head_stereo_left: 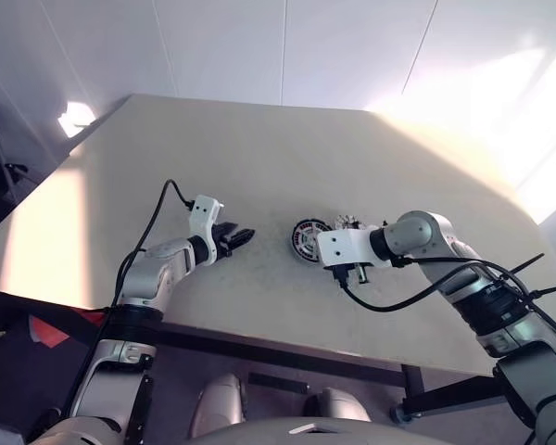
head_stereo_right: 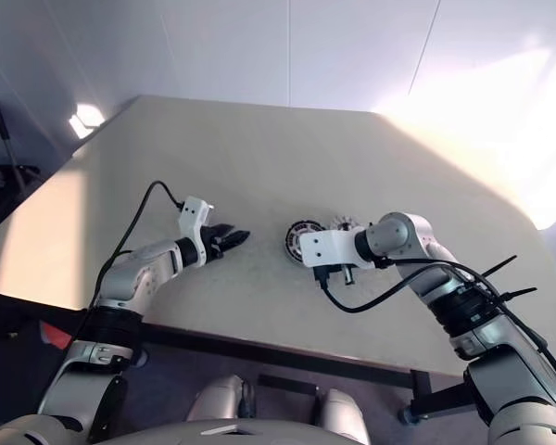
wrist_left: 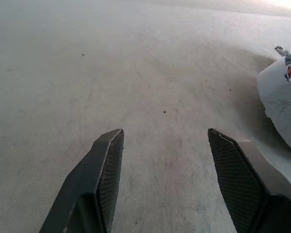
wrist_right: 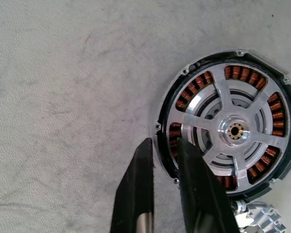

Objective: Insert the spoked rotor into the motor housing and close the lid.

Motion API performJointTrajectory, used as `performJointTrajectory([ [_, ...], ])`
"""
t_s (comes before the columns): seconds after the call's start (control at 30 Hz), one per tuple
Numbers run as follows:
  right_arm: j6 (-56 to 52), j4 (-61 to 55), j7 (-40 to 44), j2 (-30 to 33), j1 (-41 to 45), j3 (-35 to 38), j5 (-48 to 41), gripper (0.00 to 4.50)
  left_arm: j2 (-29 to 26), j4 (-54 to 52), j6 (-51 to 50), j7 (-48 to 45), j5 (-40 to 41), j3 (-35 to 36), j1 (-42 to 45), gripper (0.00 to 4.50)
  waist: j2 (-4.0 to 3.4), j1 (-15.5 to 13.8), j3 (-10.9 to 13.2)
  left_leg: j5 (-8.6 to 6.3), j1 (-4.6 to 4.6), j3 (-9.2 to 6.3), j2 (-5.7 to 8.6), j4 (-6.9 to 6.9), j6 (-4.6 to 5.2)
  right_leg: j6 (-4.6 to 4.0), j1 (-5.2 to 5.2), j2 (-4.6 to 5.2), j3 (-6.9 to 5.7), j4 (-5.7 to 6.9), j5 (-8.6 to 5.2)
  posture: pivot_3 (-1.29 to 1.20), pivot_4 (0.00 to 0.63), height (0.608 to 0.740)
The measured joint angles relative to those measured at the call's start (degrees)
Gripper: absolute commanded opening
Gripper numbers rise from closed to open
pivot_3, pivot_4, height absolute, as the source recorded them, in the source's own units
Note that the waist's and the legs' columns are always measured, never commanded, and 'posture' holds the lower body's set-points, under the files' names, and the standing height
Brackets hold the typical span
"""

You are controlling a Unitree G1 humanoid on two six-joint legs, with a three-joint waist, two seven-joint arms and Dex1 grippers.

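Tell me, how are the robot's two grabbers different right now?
The left gripper is wide open, holding nothing; the right gripper is slightly open around the rim of the motor housing. The left is over bare table; the right is over the housing. Both have two black fingers.

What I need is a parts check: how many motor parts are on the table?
3. The housing sits by the right gripper, the rotor lies inside it, and the lid lies just beside the housing. More could be hidden under the right arm.
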State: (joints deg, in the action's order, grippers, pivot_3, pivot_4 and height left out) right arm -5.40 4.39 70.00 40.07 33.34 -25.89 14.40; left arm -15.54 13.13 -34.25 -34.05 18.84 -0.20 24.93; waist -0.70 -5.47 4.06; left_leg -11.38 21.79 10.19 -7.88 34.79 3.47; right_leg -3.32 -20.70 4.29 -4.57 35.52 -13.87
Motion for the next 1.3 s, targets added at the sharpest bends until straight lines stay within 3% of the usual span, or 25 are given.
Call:
performJointTrajectory([
  [0.3,-3.4,2.08,0.64,-1.92,1.42,-0.64,-0.03,0.04,0.2,-0.08,0.01,0.88,0.0,0.02,-0.69,2.95,0.02,0.1,0.0,0.02,-0.46,0.0,0.0,-0.01,-0.05,0.17,0.4,0.0,0.02,0.0,-0.1,0.0,0.0,0.74],
  [0.5,-26.84,1.36,0.3,-9.31,4.76,1.44,-3.61,0.04,0.52,-0.19,0.01,1.13,0.01,0.05,-0.77,2.95,0.02,1.22,0.03,0.1,-0.4,0.0,-0.01,-0.16,-0.17,0.0,0.22,-0.01,0.02,0.04,0.0,0.0,0.0,0.74],
  [0.6,-36.5,1.61,-1.68,-12.59,8.06,2.1,-5.1,0.04,0.67,-0.3,0.01,1.19,0.01,0.01,-0.78,2.95,0.0,1.3,0.04,0.14,0.19,0.0,-0.01,-0.19,-0.21,-0.07,-0.39,-0.01,0.01,0.13,0.04,0.0,0.0,0.74],
  [0.9,-41.08,1.49,-6.1,-13.86,8.76,2.04,-6.97,0.04,0.08,-0.51,0.01,1.36,0.01,0.09,-0.77,2.95,0.0,-0.18,0.04,0.11,0.79,0.01,0.01,-0.18,-0.17,-0.06,-0.8,0.0,-0.02,-0.04,0.04,0.0,0.0,0.74],
  [1.07,-41.25,-2.94,-6.27,-13.08,6.53,2.03,-8.87,1.62,0.09,-0.51,0.03,1.61,0.01,0.08,-0.76,2.95,0.0,-0.17,0.05,0.1,0.61,0.0,0.0,-0.21,-0.18,-0.06,-0.68,0.0,-0.02,-0.02,0.03,0.0,0.0,0.74],
  [1.3,-50.92,-14.71,-7.55,-12.86,6.23,8.84,-17.74,1.62,0.46,-0.09,0.12,1.6,0.0,0.0,-0.62,2.95,-0.02,-0.17,0.07,0.14,0.13,-0.01,0.01,-0.24,-0.24,-0.04,-0.28,0.0,0.02,0.0,0.03,0.0,0.0,0.74],
])
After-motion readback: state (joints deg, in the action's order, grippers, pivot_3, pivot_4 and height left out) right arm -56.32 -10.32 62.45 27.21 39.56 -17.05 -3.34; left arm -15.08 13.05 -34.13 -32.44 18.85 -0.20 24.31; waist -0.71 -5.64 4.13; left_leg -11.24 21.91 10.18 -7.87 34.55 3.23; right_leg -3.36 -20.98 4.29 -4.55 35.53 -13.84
